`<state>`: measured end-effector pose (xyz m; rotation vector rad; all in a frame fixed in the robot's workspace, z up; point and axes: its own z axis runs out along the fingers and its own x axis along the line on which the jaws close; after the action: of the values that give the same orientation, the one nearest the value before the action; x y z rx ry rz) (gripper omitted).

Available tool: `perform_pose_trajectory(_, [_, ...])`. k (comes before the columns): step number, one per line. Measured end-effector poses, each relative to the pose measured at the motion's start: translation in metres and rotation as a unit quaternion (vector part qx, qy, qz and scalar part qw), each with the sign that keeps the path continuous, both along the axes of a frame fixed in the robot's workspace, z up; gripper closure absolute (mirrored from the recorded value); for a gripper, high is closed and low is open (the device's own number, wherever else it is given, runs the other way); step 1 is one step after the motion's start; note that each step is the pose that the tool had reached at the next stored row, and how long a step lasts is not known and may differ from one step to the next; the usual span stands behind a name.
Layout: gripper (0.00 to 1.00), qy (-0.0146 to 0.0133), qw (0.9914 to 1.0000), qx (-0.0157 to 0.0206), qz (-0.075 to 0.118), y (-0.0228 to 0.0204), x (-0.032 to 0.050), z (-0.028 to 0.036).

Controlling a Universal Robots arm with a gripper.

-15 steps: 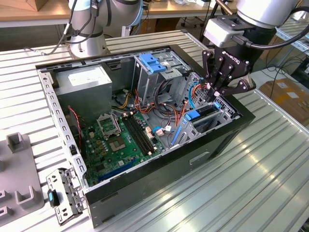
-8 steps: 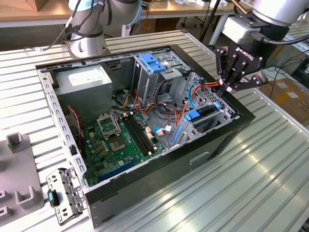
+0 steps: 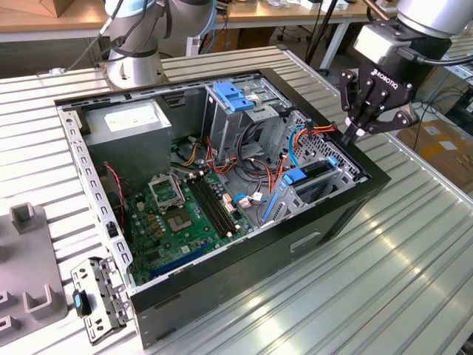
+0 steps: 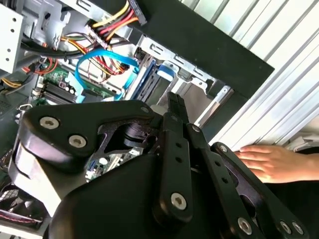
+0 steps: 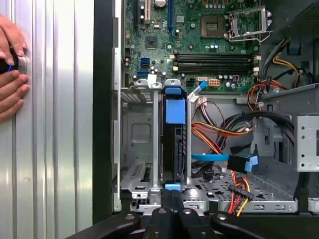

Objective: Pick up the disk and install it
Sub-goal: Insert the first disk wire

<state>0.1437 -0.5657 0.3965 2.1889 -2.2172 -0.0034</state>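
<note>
Pincer point(image 3: 352, 134) clenched: the two fingertips meet at a point, with nothing between them. This reads the same in both wrist views point(image 4: 174, 99) point(image 5: 172, 195).

Position: the pincer hangs over the rim of the open computer case point(image 3: 244, 259), at the corner towards the exterior view's right, tips pointing down into the case.

Disk point(image 3: 304, 174): not in the pincer. It stands on edge in a slot of the low drive cage point(image 3: 332, 174), inside the case and just below the fingertips. In the first wrist view the disk point(image 5: 174, 134) is edge-on, a dark body with the blue carrier tab at the far end. The near blue end lies just beside the closed tips; I cannot tell whether they touch. The neighbouring slot of the cage point(image 5: 137, 144) holds bare metal. The second wrist view shows the blue tab of the disk point(image 4: 163, 72) past the tips.

Around the cage:
- a flat blue cable point(image 5: 219, 158)
- a bundle of orange, red and yellow wires point(image 5: 214, 134)

Further in:
- the motherboard point(image 3: 177, 222) on the case floor
- a grey power supply point(image 3: 129, 126) at the far corner
- a blue bracket point(image 3: 233, 96) on top of the tall cage

The case stands on a ribbed metal desk point(image 3: 384, 281). A person's hand point(image 5: 11, 74) rests on the desk outside the case wall, well apart from the pincer.
</note>
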Motion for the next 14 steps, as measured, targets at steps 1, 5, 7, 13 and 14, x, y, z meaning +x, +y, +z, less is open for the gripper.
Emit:
perform_pose_trajectory(1, [0.89, 0.0, 1.0, 0.0, 0.0, 0.0013, 0.0, 0.0])
perform_pose_trajectory(5, [0.89, 0.0, 1.0, 0.0002, 0.002, 0.0016, 0.0001, 0.0])
perform_pose_trajectory(7, [0.89, 0.0, 0.99945, 0.0003, 0.033, 0.0016, 0.0002, 0.0])
perform_pose_trajectory(13, [0.89, 0.0, 0.9958, 0.0003, 0.092, 0.0017, 0.0022, 0.0])
perform_pose_trajectory(14, [0.89, 0.0, 0.99541, 0.0002, 0.096, 0.0018, 0.0027, 0.0001])
